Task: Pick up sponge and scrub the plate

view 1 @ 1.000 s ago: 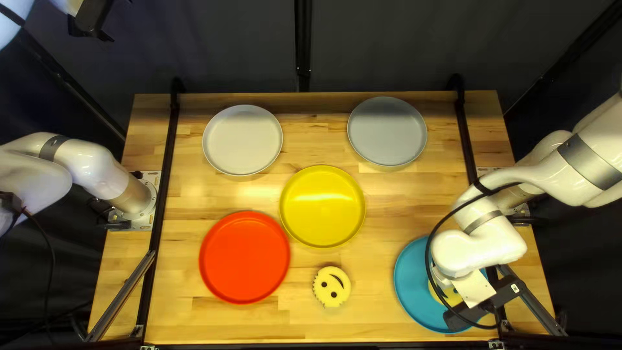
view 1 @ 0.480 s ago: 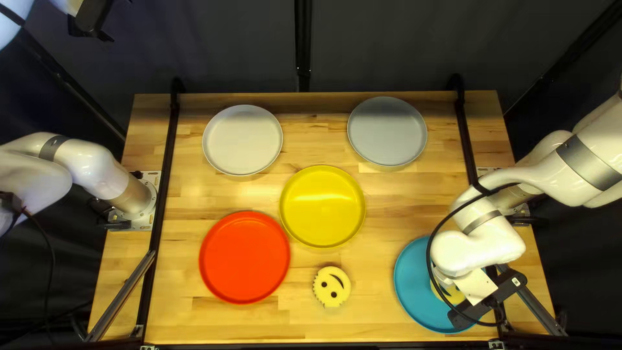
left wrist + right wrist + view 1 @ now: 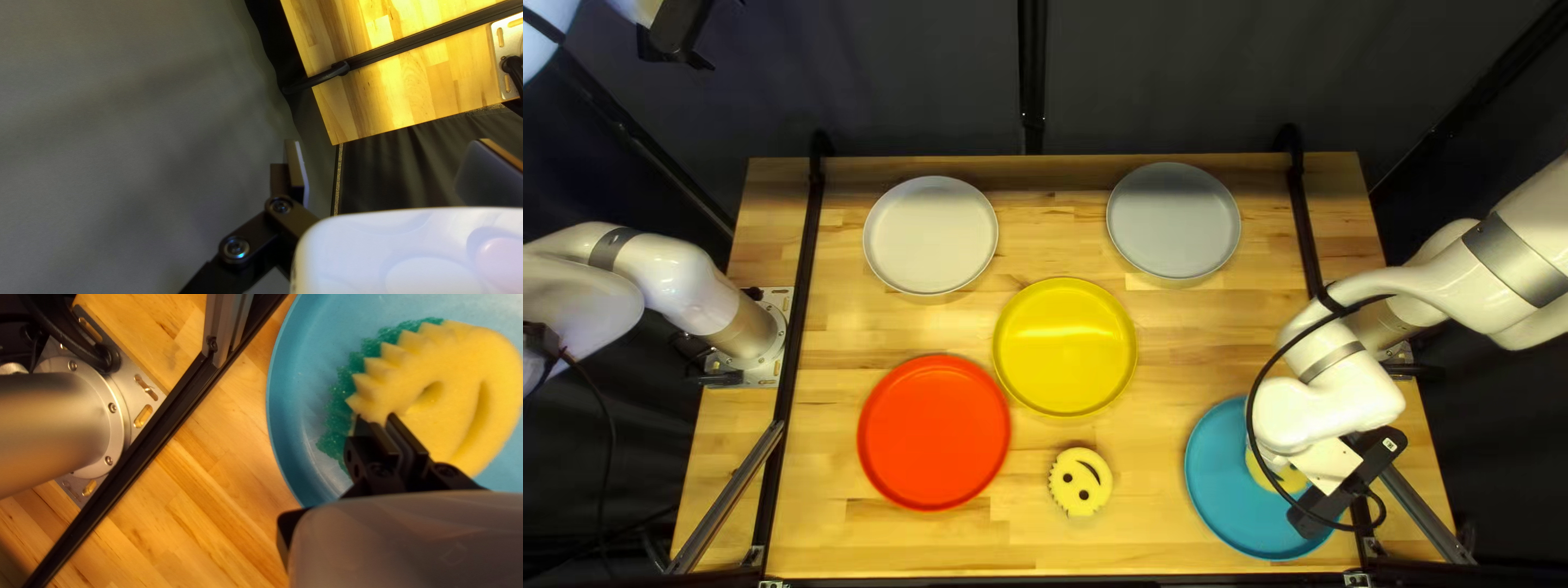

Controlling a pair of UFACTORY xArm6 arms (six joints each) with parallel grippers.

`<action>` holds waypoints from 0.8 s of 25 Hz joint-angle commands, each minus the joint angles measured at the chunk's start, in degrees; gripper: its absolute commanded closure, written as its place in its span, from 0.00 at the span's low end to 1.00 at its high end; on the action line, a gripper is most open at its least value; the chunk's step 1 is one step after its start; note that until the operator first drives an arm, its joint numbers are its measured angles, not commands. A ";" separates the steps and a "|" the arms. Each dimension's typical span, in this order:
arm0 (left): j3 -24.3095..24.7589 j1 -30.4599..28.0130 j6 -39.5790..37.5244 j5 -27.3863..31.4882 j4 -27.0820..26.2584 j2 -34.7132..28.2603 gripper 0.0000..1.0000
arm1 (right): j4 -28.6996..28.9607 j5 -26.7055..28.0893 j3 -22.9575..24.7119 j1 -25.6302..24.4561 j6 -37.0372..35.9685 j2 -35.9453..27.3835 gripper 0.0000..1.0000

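Observation:
My right gripper (image 3: 1329, 499) is low over the blue plate (image 3: 1220, 503), partly covering the yellow sponge (image 3: 1289, 478). In the right wrist view, my right gripper (image 3: 384, 422) pinches the toothed side of the yellow smiley sponge (image 3: 452, 365) between close-set fingers; a green rough layer (image 3: 339, 411) sticks out beneath it, on the blue plate (image 3: 291, 365). My left gripper (image 3: 675, 35) is raised at the far left corner of the top left view. In the left wrist view my left gripper (image 3: 389, 171) has fingers wide apart, nothing between them.
A second smiley sponge (image 3: 1080, 481) lies between the red plate (image 3: 933, 433) and the blue one. Beyond are a yellow plate (image 3: 1065, 346), a white plate (image 3: 930, 235) and a grey plate (image 3: 1174, 220). Black rails (image 3: 801, 294) run along both table sides.
Over the blue plate, my right gripper has turned and shifted slightly toward the far edge, the covered sponge shifting a little too. My left arm has stayed still.

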 commanded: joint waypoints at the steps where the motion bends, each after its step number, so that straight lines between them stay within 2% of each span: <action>1: 0.00 0.00 0.00 0.00 0.00 0.00 0.00 | 0.83 -1.11 -1.48 2.59 0.23 2.28 1.00; 7: 0.00 0.00 0.00 0.00 0.00 0.00 0.00 | 1.28 -1.15 -4.86 5.01 1.02 5.51 1.00; 12: 0.00 0.00 0.00 0.00 0.00 0.00 0.00 | 1.13 -1.09 -5.56 5.44 1.18 6.44 1.00; 20: 0.00 0.00 0.00 0.00 0.00 0.00 0.00 | 0.41 -2.31 0.31 1.93 -0.59 1.70 1.00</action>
